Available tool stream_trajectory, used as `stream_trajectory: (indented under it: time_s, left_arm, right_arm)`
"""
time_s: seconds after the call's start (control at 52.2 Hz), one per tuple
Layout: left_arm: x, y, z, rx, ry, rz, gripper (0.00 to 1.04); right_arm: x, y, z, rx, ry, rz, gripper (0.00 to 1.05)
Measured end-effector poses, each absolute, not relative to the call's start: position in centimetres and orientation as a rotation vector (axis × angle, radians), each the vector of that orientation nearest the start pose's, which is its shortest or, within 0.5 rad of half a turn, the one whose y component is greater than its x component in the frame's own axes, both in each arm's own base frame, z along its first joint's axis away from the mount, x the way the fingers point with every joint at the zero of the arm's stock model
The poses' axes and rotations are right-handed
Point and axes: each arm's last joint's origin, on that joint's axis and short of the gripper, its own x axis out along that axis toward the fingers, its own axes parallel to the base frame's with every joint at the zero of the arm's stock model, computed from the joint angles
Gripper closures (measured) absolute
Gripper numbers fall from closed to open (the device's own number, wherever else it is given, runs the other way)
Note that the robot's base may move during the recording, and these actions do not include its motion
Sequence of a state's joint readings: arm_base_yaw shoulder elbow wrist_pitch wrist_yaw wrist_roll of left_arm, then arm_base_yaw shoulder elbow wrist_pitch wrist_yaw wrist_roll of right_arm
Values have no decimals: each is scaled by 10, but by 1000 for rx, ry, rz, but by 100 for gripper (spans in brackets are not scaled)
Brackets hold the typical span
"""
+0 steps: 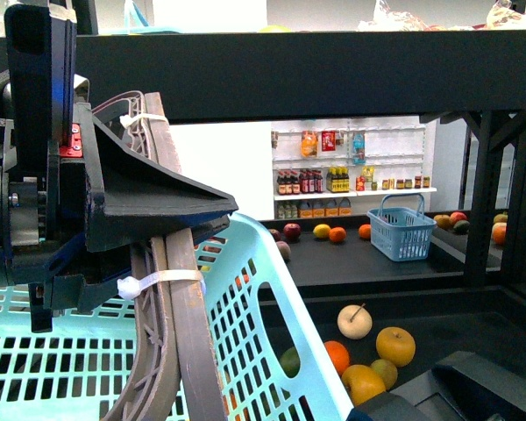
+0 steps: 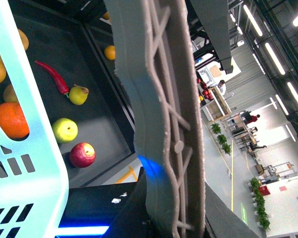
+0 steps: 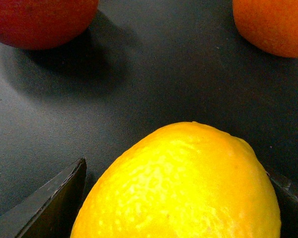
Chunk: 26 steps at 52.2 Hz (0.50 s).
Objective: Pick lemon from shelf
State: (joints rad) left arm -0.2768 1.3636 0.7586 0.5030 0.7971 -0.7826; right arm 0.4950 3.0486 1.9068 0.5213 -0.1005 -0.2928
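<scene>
Lemon lies on a dark deck of the shelf, between the two fingers of the right tool

Whether that tool is clenched on the lemon cannot be told. A red apple and an orange lie beyond, with bare deck between them and the lemon. In the front view a teal basket fills the foreground, its grey handle lashed by white ties to the left tool, grip unclear; loose fruit crowds the lower deck beside it
</scene>
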Motion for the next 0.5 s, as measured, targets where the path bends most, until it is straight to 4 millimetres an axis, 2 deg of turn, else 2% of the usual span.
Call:
stream_trajectory:
  time_s: [0.422, 0.498]
  left_arm:
    - [272, -99, 263, -731, 518, -977, 95]
    - [272, -99, 263, -731, 518, -977, 95]
  right_arm:
    - [467, 253, -129, -410, 496, 652, 7]
    - [467, 254, -129, -409, 496, 655, 14]
